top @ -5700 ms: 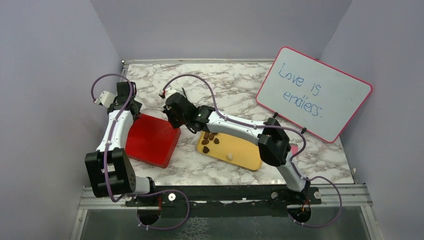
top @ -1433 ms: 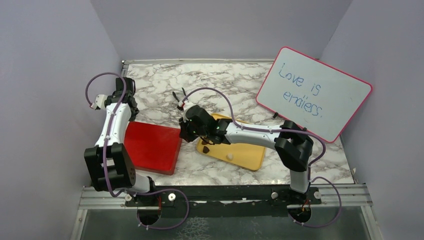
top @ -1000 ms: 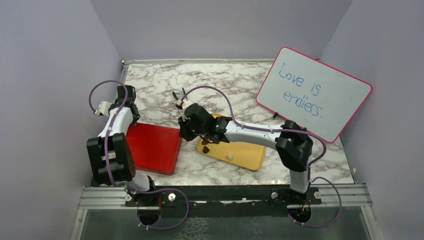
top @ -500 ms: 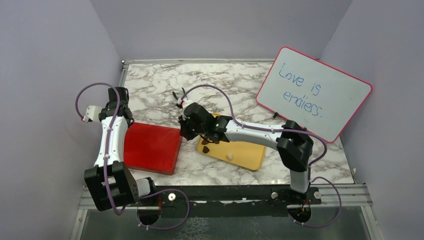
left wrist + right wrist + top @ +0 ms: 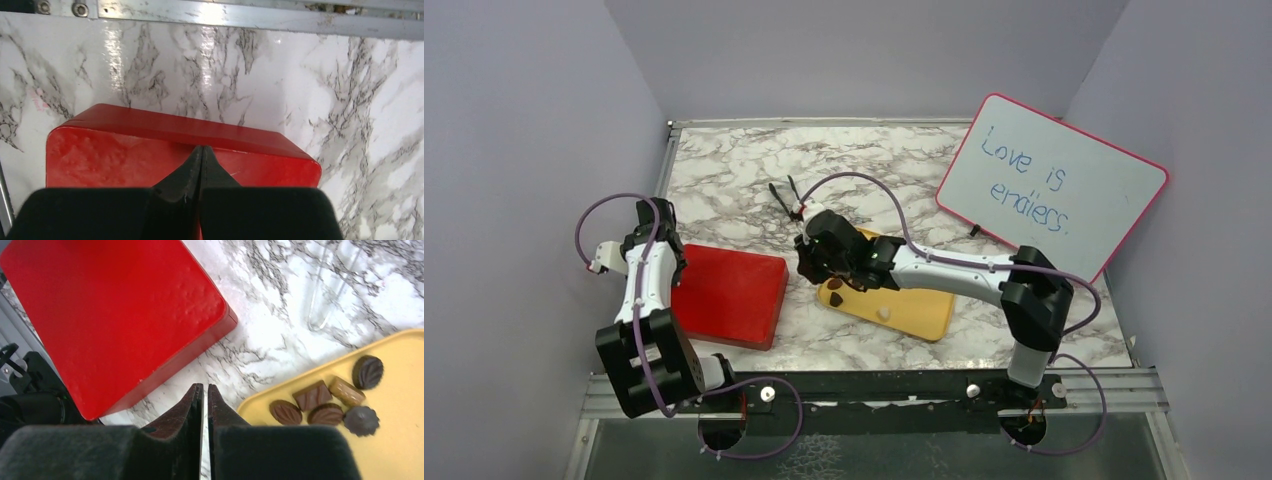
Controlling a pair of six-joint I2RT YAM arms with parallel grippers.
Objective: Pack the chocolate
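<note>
A: Top view. Marble table (image 5: 904, 160), lilac walls, whiteboard (image 5: 1052, 185) leaning at 2 o'clock. Contents?

B: Red box (image 5: 724, 295) at 8 o'clock, yellow tray (image 5: 914, 305) at 5 o'clock. The chocolate (image 5: 836, 298) sits at the tray's 9 o'clock end (one cream piece (image 5: 883, 312) lies apart, toward the near edge). Right arm (image 5: 944, 265) reaches over that end. Left arm (image 5: 646, 280) bends over the box's 9 o'clock side.

A: Left wrist view?

B: Left gripper (image 5: 201, 155) is pinched fully together and empty, over the box top. Contact unclear.

A: Right wrist view?

B: Right gripper (image 5: 205, 390) is narrow, a thin slit between the tips, nothing in it. It is above bare marble, with the box at 10 o'clock and the tray at 4 o'clock. Six brown pieces are clustered on the tray.
</note>
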